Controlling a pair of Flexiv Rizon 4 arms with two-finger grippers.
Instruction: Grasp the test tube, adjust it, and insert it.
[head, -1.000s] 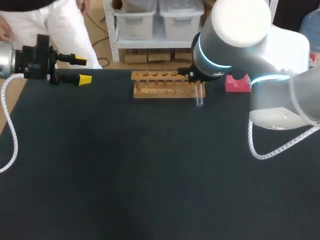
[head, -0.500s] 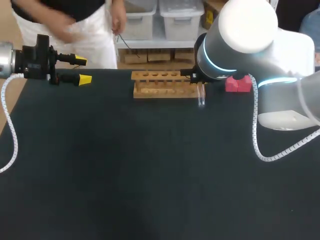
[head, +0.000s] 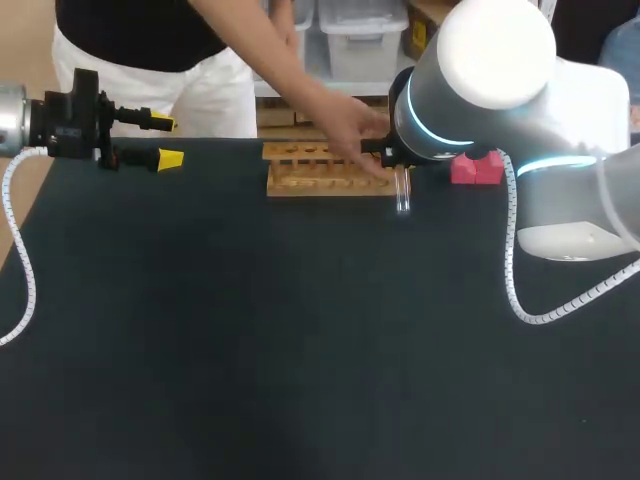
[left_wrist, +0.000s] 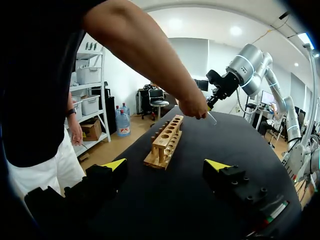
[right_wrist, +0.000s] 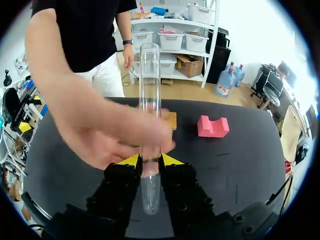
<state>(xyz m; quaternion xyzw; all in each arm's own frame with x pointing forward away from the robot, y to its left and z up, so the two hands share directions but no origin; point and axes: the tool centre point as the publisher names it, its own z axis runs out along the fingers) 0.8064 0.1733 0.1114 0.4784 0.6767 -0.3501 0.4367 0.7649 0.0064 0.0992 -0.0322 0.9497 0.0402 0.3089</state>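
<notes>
From above, the left gripper (head: 165, 140) hung over the table's (head: 250, 350) far left corner, well apart from the work, its 2 yellow-tipped fingers spread wide on nothing; likely parked to keep out of the way. The right arm (head: 480, 70) reached in over the right end of the wooden rack (head: 325, 172), with the test tube (head: 402, 192) hanging at a slant just past that end, not yet in any hole. A person's hand (head: 355, 128) stretched over the rack toward the tube. A pink block (head: 475, 168) lay just right of the rack.

In the left wrist view, the rack stood ahead of the open fingers, its row of holes all empty. The hand met the right arm's tip there, and the tube slanted down beneath it, above the table.

In the right wrist view, the right gripper (right_wrist: 150, 161) pinched the tube low on its body from 2 sides, fingers narrow, so most of the glass stood out ahead. The hand was blurred right by the tube; whether it touched the tube was unclear, though it seemed to be straightening it for insertion.
</notes>
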